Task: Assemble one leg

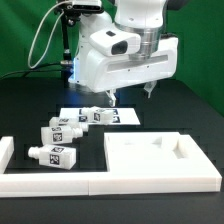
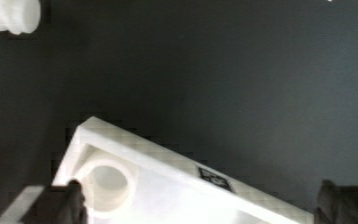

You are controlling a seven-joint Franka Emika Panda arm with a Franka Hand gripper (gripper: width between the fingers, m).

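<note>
Across the desk [image 1: 25, 100], four legs [image 1: 52, 155] lie loose at the exterior view's left behind a white rail [image 1: 50, 184], the farther ones reaching the marker board [image 1: 122, 117], while the tool [image 1: 131, 96] hangs wide and empty above the far edge of the panel [image 1: 160, 160], rightmost.

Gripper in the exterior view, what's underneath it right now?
The fingers hang open and empty over the white panel's far edge. The wrist view shows dark table and the panel corner. The arm hides the table behind it.
</note>
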